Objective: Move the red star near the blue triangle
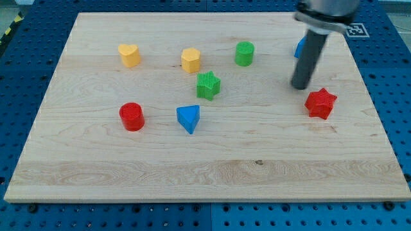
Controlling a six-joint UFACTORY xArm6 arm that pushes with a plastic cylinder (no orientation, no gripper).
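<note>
The red star (320,102) lies at the view's right on the wooden board (205,173). The blue triangle (188,118) lies left of centre, far to the left of the star. My tip (300,87) stands on the board just up and left of the red star, a small gap apart from it.
A green star (208,85) sits above the blue triangle. A red cylinder (131,116) lies to its left. A yellow heart (129,55), a yellow hexagon (191,59) and a green cylinder (244,53) lie along the top. A blue block (299,47) is partly hidden behind the rod.
</note>
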